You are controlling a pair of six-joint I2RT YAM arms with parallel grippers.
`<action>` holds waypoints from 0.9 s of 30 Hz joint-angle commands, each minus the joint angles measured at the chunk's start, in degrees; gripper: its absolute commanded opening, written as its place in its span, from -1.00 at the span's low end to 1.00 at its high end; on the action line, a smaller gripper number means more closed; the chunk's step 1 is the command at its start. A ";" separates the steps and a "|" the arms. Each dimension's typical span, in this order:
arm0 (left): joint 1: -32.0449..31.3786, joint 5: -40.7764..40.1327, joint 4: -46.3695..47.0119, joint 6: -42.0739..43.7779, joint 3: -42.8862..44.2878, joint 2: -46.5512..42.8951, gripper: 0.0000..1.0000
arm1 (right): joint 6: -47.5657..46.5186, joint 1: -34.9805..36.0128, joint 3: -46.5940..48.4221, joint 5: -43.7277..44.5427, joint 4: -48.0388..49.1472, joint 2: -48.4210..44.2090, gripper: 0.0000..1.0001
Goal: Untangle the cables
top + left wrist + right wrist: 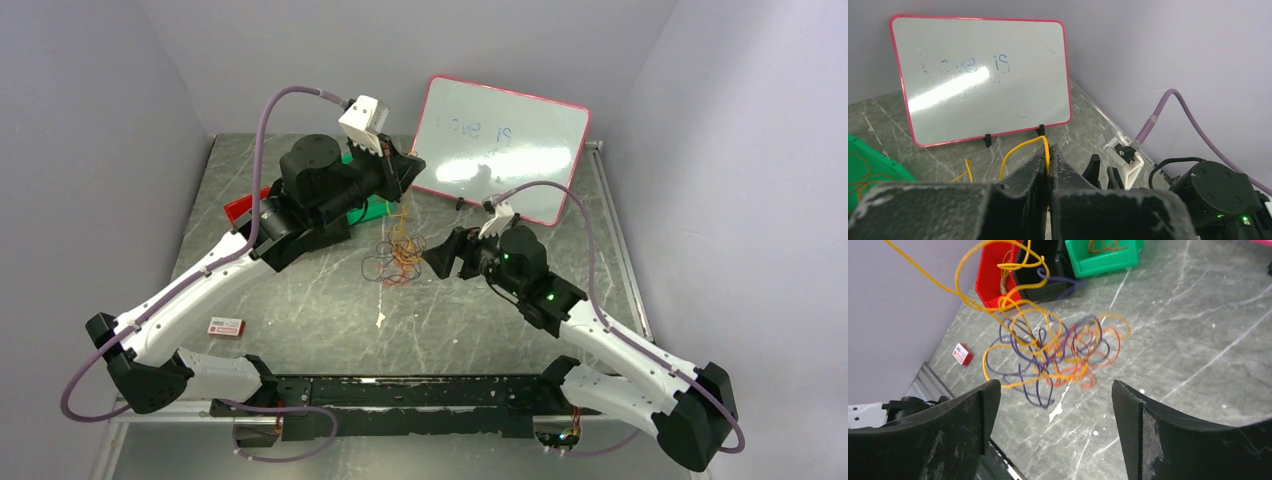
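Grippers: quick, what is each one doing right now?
Left gripper: closed, pinching a yellow cable.
Right gripper: open, holding nothing.

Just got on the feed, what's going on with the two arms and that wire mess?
The left gripper is shut on a yellow cable, holding it up near the whiteboard. The strand runs down into the tangle of orange, yellow and dark cables hanging above the table. The right gripper is open and empty, pointed at that tangle. The cables look knotted together, so the untangling is not done.
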 commanded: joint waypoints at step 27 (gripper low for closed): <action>0.10 2.21 0.98 0.85 0.95 0.08 -0.86 | 17.35 0.20 3.17 -6.68 0.34 15.48 0.23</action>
